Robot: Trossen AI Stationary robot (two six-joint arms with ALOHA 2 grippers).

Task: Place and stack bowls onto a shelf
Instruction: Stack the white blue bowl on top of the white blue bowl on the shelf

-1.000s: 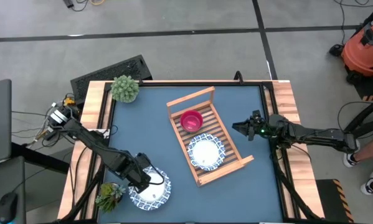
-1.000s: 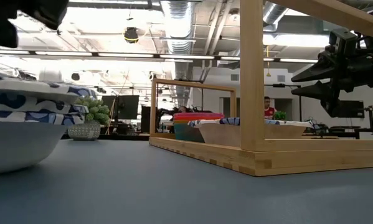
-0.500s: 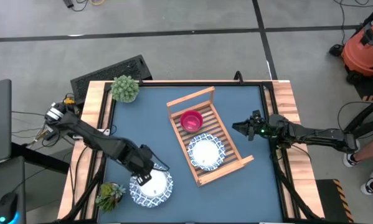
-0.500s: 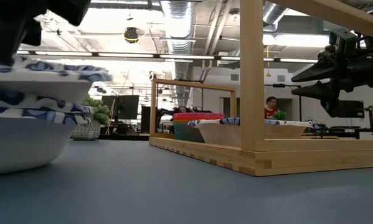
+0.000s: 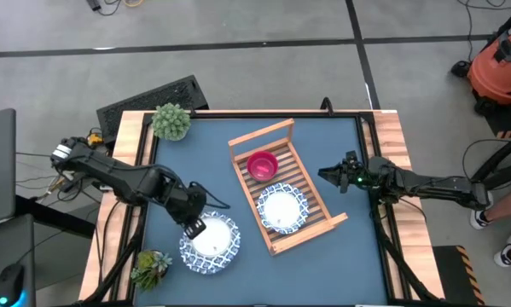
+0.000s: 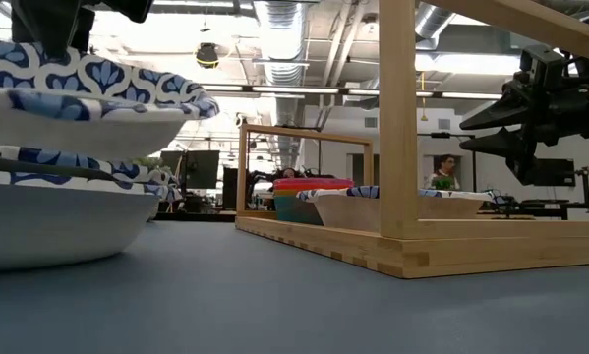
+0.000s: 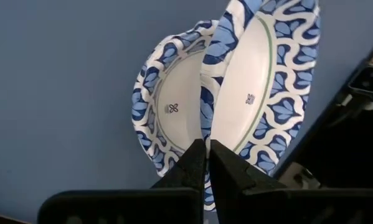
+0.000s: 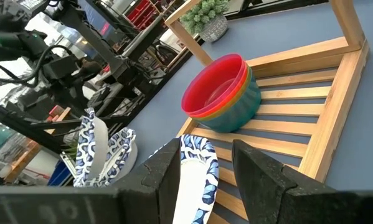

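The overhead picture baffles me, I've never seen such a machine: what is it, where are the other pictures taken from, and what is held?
Two dark robot arms work at a blue table. One camera looks straight down, one sits at table level, one rides on each wrist. The left tool pinches the rim of the top dish, tilted over a second dish on the table. The wooden rack holds a third dish and stacked bowls. The right tool waits open beside the rack.

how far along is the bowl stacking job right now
Done: the stack of small bowls and one patterned dish sit on the shelf. In hand: the left hand grips a second dish by its rim, raised off a third dish on the table. The right hand waits open beside the shelf.
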